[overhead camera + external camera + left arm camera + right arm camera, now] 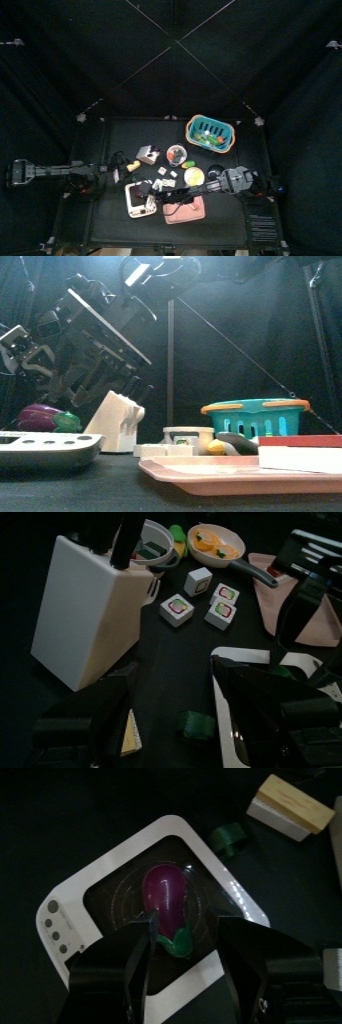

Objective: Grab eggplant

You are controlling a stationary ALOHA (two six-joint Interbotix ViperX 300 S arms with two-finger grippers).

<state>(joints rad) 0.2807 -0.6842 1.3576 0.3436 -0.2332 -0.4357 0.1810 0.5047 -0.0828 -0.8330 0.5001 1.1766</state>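
A purple eggplant with a green stem end lies on the dark plate of a white scale. In the front view the eggplant sits on that scale at the near left. My right gripper is open just over the scale, its jaws on either side of the eggplant's stem end, not touching it. In the top view the right gripper reaches across to the scale. My left gripper is open and empty beside a white knife block.
A pink tray lies at the front right with a white box on it. A teal basket stands at the back right. Small white sushi blocks and a bowl sit mid-table. A tan block lies past the scale.
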